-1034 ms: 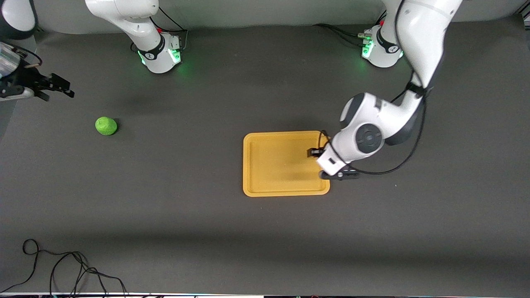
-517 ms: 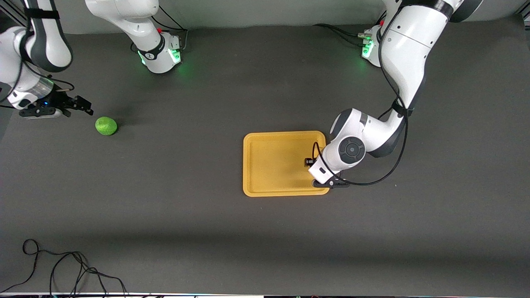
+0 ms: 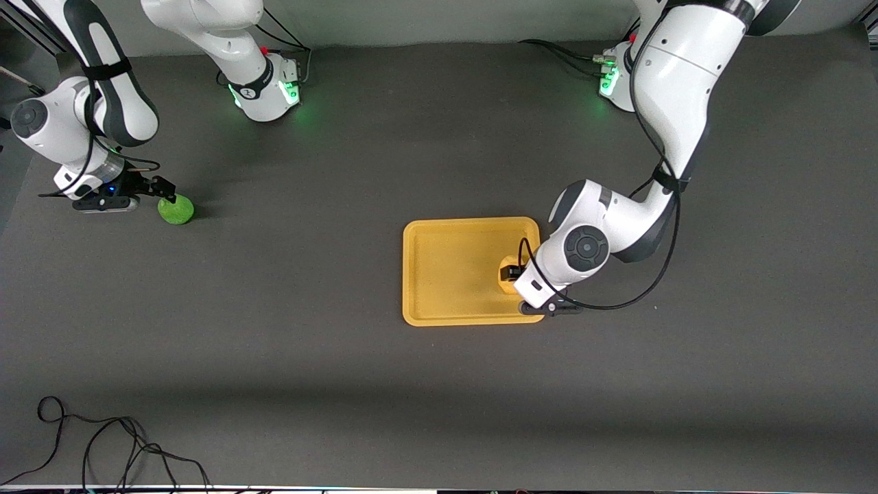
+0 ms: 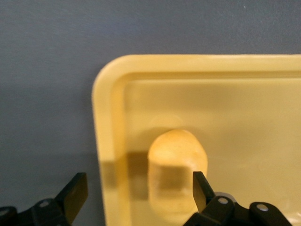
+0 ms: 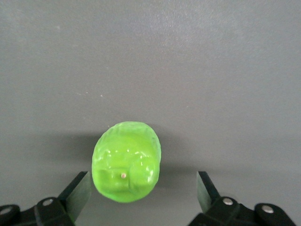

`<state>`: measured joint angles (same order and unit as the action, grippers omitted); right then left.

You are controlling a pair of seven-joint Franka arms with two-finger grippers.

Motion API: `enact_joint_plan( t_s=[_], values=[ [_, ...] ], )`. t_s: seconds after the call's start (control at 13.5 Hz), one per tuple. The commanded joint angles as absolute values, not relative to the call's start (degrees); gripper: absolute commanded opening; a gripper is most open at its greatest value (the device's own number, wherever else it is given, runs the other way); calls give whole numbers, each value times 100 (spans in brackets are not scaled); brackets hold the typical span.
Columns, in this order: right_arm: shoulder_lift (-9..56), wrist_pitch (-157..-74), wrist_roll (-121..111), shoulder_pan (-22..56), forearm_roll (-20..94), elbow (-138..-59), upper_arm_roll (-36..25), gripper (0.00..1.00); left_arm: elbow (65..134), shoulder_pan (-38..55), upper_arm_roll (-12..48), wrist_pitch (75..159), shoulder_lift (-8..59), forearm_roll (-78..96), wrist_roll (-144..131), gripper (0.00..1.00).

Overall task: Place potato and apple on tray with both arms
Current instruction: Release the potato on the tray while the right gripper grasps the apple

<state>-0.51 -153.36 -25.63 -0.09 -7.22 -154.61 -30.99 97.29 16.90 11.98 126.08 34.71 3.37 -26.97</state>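
The yellow-orange potato (image 3: 506, 279) lies in the tray (image 3: 446, 274), near the tray's end toward the left arm. In the left wrist view the potato (image 4: 176, 160) rests on the tray floor (image 4: 254, 122) close to the rim. My left gripper (image 3: 513, 273) hangs low over it, open (image 4: 138, 194), with one finger (image 4: 202, 187) beside the potato and not gripping it. The green apple (image 3: 176, 209) lies on the table toward the right arm's end. My right gripper (image 3: 163, 185) is open just above it; the apple (image 5: 126, 161) sits between the spread fingers (image 5: 77, 192), nearer one of them.
The two arm bases (image 3: 264, 89) (image 3: 627, 82) with green lights stand along the table's edge farthest from the front camera. A loose black cable (image 3: 110, 446) lies at the corner nearest the front camera, at the right arm's end. Dark mat surrounds the tray.
The right arm swung in from the table's end and brought its open gripper down to the apple. The left gripper dropped lower over the tray, and the potato now shows lying on the tray.
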Motion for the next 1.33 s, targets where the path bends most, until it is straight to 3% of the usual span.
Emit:
enact_joint_plan(
  t_s=[0.0,0.44,0.66,0.74,0.81,0.89,1.03,1.26],
  values=[
    [158,-15477,-2663,271,-353,-15416,-3138,100,9765,1233,1186,11491,2526,237,-2577,100],
    [519,-15741,-2663,281,-272,-15398,-3129,99,9721,-103,1178,10698,996,237,-744,100],
    [589,-15689,-2672,316,-264,-15372,-3112,51,9747,-719,1178,10336,424,141,269,100],
    [554,-15619,-2698,403,-264,-15337,-3111,38,9817,-747,1169,10406,317,-155,359,99],
    [510,-15427,-2690,439,-264,-15224,-3103,32,9791,-730,1186,10424,316,-541,265,99],
    [431,-15025,-2681,474,-229,-14996,-3085,31,9748,-721,1187,10415,334,-597,98,99],
    [186,-13901,-2646,772,-185,-14190,-3085,31,9013,-729,1195,10023,718,-563,-202,100],
    [158,-11819,-2602,1045,-176,-12286,-3067,31,8525,-764,1187,9352,844,-571,173,100]
  ],
)
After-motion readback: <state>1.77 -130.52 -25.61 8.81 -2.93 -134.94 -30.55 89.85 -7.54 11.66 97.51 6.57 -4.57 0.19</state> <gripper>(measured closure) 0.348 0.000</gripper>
